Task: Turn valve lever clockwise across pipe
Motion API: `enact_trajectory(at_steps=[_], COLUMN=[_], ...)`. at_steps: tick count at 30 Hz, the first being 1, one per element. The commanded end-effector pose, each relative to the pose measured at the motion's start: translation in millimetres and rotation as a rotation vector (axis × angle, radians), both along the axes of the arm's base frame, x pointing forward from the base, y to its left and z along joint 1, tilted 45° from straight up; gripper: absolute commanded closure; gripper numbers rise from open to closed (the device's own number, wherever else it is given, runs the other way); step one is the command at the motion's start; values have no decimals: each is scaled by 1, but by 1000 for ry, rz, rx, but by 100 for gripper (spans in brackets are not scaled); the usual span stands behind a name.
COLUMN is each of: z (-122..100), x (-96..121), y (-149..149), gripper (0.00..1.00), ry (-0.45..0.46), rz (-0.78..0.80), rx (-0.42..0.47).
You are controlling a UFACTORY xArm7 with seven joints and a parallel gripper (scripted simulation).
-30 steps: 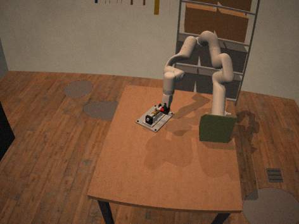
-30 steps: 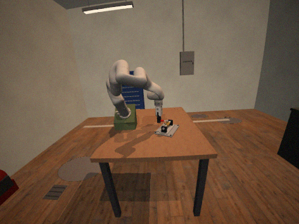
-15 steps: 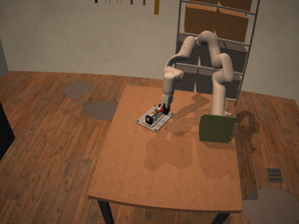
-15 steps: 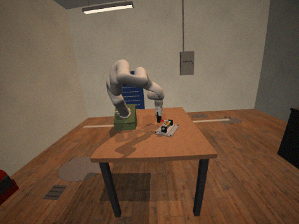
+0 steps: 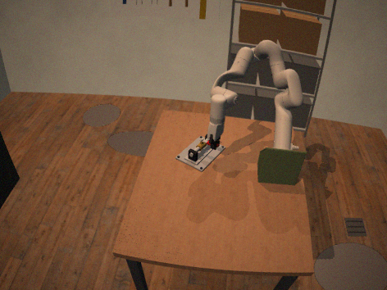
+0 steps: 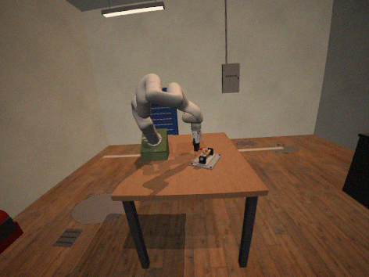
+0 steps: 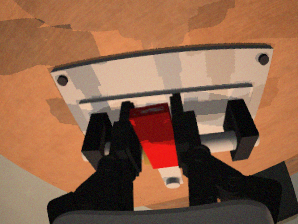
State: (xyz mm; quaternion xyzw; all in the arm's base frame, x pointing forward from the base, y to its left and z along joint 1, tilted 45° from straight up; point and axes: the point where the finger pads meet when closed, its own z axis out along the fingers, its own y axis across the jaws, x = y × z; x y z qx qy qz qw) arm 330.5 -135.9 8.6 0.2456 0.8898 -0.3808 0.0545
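A wooden tabletop [image 5: 229, 221] on dark legs stands on a plank floor, with a metal shelf rack [image 5: 326, 53] holding cardboard boxes against the wall behind it. On the tabletop's far right side sits a green base block [image 5: 280, 165], and from it the white arm [image 5: 283, 119] rises straight up, bends over at a high elbow in front of the rack, sweeps left and then drops a vertical forearm down toward the middle of the tabletop's far half. Its wrist points almost straight down, so the black pincer [image 7: 152, 137] hangs directly over a grey base plate [image 5: 200, 155] with a bolt at each corner. On that plate the valve [image 5: 198, 150] lies as a short pipe held between black end blocks, its brass body showing in the top view. The valve's lever [image 7: 156, 139] is a flat red strip reaching out from the stem toward the wrist camera. The pincer is clenched on this lever, one dark finger [image 7: 124, 137] pressed against each long edge, with the strip's pale round end showing on the palm side of the fingertips.
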Motion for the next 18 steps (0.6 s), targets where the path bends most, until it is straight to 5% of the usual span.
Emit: enact_trajectory(at_steps=[1, 18], z=[-2, -4], x=[3, 5], y=[4, 6], gripper=[100, 100], ry=[-11, -42], rz=[1, -31], rx=[7, 3])
